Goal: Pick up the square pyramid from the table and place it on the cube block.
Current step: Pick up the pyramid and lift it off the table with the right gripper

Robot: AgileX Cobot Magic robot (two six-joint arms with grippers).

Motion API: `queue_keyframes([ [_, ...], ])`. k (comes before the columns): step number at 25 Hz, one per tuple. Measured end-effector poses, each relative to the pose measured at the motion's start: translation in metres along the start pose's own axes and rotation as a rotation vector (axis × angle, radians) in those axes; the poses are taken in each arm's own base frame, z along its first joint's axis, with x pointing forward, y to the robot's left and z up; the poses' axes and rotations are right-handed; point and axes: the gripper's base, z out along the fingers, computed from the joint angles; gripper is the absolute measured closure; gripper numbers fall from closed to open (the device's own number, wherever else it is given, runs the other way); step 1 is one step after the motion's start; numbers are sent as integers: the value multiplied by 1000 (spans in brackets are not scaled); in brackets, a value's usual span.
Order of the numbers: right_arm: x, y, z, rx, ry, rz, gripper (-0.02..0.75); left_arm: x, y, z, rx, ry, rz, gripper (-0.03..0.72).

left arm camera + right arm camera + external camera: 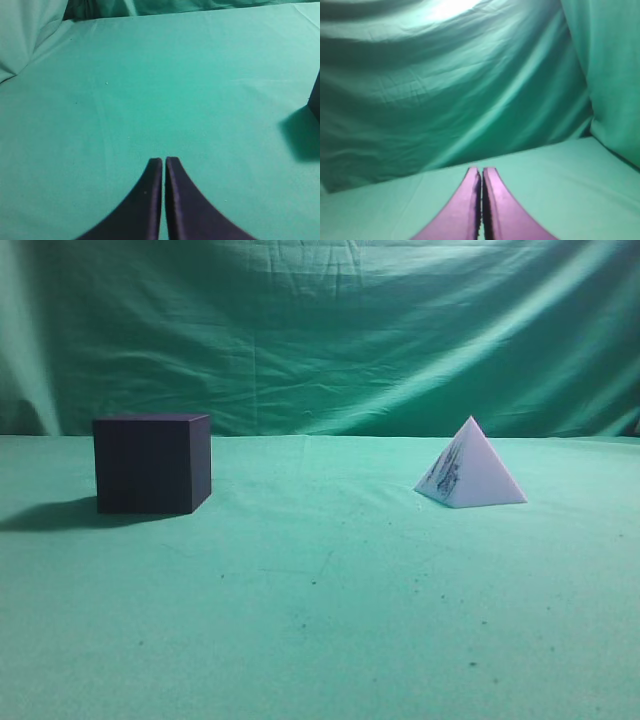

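Exterior view, low angle along the worktop (330, 640): green cloth, scattered dark specks toward the near edge. Wrinkled green backdrop (330, 330) hangs behind and meets the worktop along a straight line.

Cube block (152, 463): dark, nearly black with a purple cast, sharp edges. Sits flat on the cloth at left. Shadow falls to its left on the cloth.

Square pyramid (470, 468): white, upright on its base, at right of the same view. Its left face carries dark grey scribbly marks; its right face is plain. Well apart from the cube, bare cloth between them. Nothing touches either object. Neither arm shows in this view.

Left wrist view: left pincer (164, 160) points out over bare green cloth, fingers pressed together with only a hairline slit between them, holding nothing. A dark sliver of the cube block enters at the right edge, its shadow beside it on the cloth. Pyramid not in this view.

Right wrist view: right pincer (481, 170) likewise closed, fingers looking purplish in this light, tips side by side, empty. It faces the draped backdrop, with a strip of worktop below. Neither object appears here.
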Motion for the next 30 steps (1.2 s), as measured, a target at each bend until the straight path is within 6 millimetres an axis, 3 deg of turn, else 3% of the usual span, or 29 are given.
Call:
queue_keyframes([
  [5,-36,15,16,27,374,6,738,0,0,0,0,0,0,688],
  [8,-35,18,32,15,592,-57,738,0,0,0,0,0,0,688],
  [11,-34,26,47,-114,748,-219,738,0,0,0,0,0,0,688],
  [17,-32,50,91,-268,1075,-262,738,0,0,0,0,0,0,688],
  [24,-23,83,146,-320,1183,-359,738,0,0,0,0,0,0,688],
  [30,-11,108,178,-362,1226,-417,738,0,0,0,0,0,0,688],
])
